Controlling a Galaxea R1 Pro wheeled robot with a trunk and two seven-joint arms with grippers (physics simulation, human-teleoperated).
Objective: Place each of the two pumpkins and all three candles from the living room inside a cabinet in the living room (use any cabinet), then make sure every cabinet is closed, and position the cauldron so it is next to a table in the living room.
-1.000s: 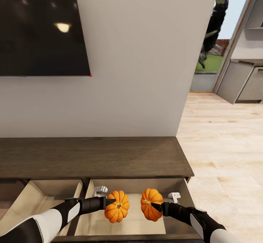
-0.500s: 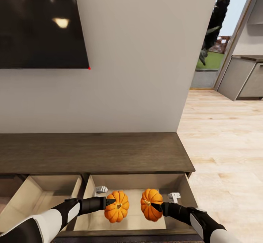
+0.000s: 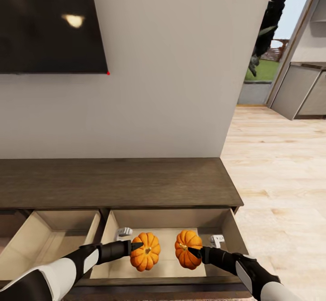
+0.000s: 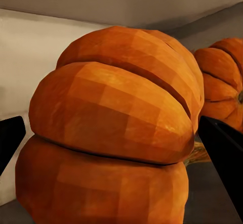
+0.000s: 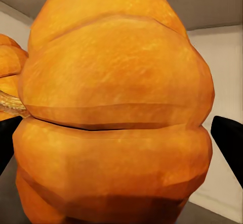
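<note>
While both pumpkins hang over the cabinet's (image 3: 117, 181) open right drawer (image 3: 228, 228), neither is placed.
Left gripper (image 3: 136, 247) clasps one pumpkin (image 3: 146, 258), right gripper (image 3: 194, 252) the other pumpkin (image 3: 187, 248); candles, cauldron and closing remain.

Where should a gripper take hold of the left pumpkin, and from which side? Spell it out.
Grip the left pumpkin across its ribbed middle, fingers on opposite sides, coming from its left as the left gripper does now. It hangs tipped over the open drawer, stem toward the camera, so the broad flanks give the most surface. The right pumpkin sits close on the other side, so an approach from there looks cramped.
</note>
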